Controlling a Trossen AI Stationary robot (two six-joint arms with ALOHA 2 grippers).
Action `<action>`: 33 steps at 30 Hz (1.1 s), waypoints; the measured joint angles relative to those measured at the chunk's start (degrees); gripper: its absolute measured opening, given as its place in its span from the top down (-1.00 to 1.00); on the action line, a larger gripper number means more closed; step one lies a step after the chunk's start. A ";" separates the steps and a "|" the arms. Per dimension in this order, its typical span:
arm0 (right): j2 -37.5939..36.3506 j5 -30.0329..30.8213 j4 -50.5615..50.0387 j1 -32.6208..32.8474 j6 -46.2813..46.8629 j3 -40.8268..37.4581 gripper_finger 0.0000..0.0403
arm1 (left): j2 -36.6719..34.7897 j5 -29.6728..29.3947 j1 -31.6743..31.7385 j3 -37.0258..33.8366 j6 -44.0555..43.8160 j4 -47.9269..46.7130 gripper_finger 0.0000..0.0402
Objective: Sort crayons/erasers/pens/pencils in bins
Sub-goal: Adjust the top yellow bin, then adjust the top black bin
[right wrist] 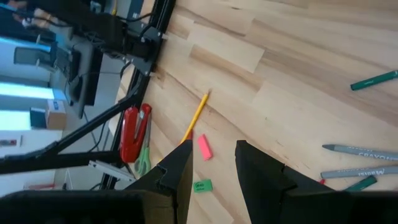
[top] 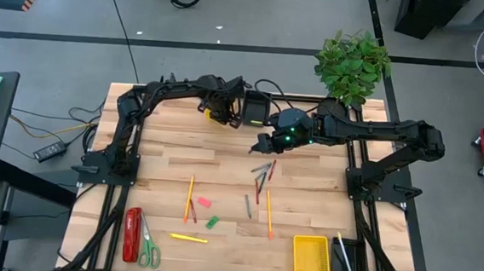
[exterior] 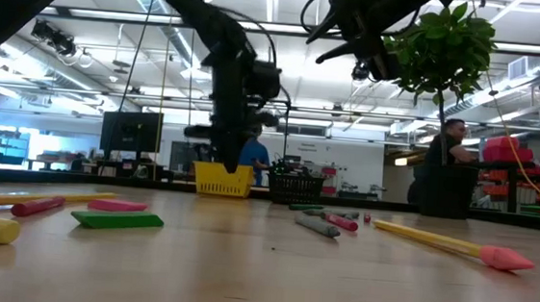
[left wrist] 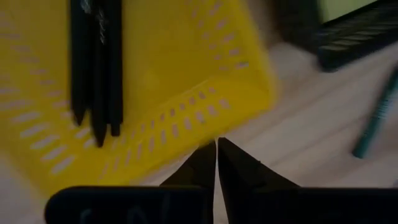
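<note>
With its fingers closed, the left gripper point(left wrist: 216, 163) is gripping the rim of the yellow bin point(left wrist: 186, 81) holding black pens point(left wrist: 96, 62) at upper centre of the high view, while the right gripper point(right wrist: 211, 163) is waiting spread above the crayons point(top: 260, 175).

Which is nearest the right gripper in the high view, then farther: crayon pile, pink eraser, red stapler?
From the right gripper:
1. Crayon pile, just below it, mid-table.
2. Pink eraser, farther toward the left arm's side.
3. Red stapler, near the front left corner.
</note>
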 joint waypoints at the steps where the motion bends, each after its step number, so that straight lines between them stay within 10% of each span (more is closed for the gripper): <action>1: 0.00 0.18 -0.35 -0.01 0.84 0.00 0.37 | -0.52 -0.24 -0.58 1.15 0.95 -0.66 0.88; 33: 1.28 6.29 -22.23 -11.94 5.33 -0.02 0.37 | -19.98 -7.52 -7.96 7.85 8.79 -18.33 0.89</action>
